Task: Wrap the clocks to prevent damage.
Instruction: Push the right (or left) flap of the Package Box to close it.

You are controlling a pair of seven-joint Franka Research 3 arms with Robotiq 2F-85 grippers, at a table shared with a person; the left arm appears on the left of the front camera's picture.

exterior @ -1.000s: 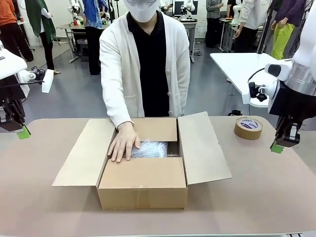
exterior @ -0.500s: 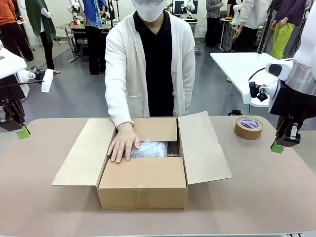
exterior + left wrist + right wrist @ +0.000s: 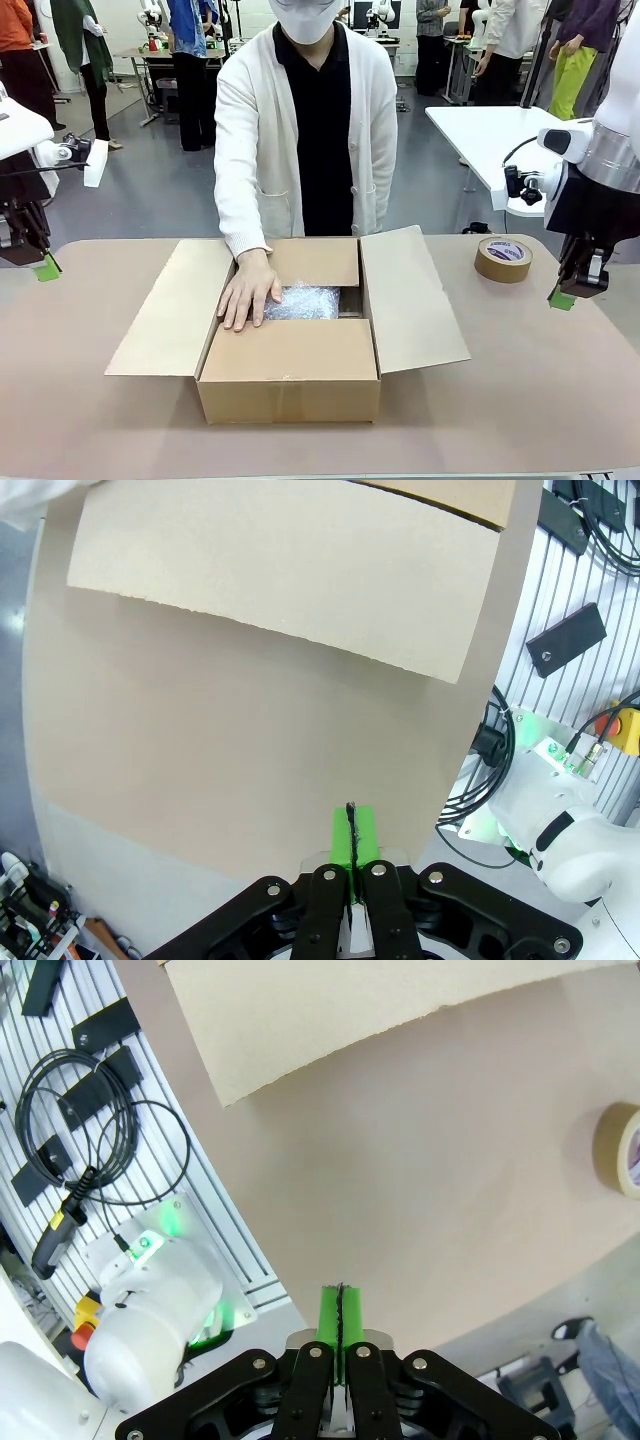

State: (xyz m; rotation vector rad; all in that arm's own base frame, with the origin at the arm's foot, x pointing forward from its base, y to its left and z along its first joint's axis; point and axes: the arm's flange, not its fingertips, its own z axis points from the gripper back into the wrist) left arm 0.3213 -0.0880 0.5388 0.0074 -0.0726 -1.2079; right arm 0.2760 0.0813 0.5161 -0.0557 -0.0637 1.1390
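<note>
Clocks half hidden in box beside hand; tape 2 o'clock; left gripper, right gripper pinched closed, empty

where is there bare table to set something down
Bare table: between the right flap of the cardboard box and the right gripper, nearer than the tape roll; between its left flap and the left gripper. Crowded: inside the box, with the person's hand and bubble-wrap bundle.
</note>
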